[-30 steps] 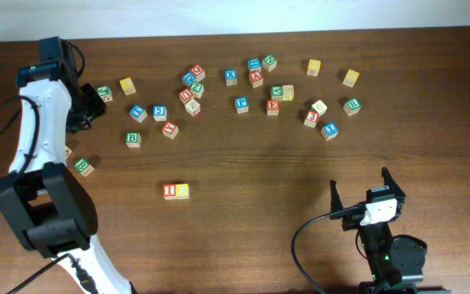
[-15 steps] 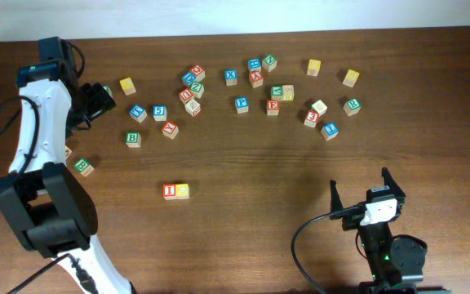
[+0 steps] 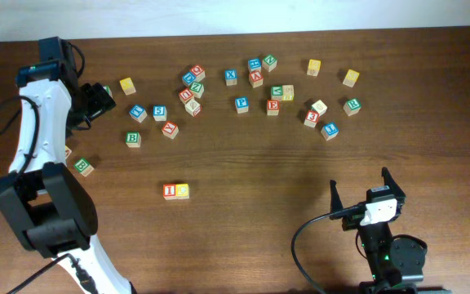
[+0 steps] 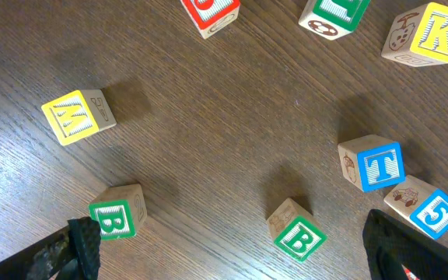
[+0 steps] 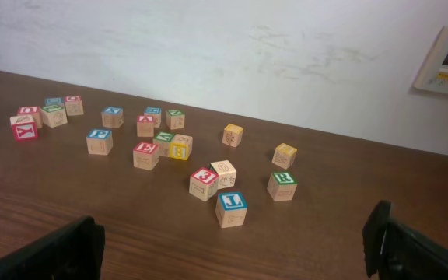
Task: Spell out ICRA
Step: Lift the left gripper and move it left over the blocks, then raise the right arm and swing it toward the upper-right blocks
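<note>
The red "I" cube (image 3: 170, 191) and the yellow-faced block (image 3: 183, 190) stand side by side, touching, at the front centre. The green "R" cube (image 3: 351, 105) (image 5: 283, 178) sits at the back right. A red cube that may be the "A" (image 3: 256, 78) (image 5: 145, 120) lies in the back cluster; its letter is too small to read. My left gripper (image 3: 96, 100) (image 4: 232, 253) is open at the back left, with nothing held. In its wrist view, two green "B" cubes (image 4: 115, 218) (image 4: 299, 237) lie between its fingertips. My right gripper (image 3: 360, 186) (image 5: 239, 257) stands open and empty at the front right.
Several other letter cubes are scattered along the back: yellow "K" (image 4: 76, 117), blue "T" (image 4: 376, 165), blue "5" (image 4: 434, 211), red "E" (image 5: 145, 148), red "3" (image 5: 203, 177), a blue cube (image 5: 232, 201). A green cube (image 3: 82, 167) lies at the left edge.
My left gripper's jaws have spread wide open at the back left. The right arm and the cubes have not moved.
</note>
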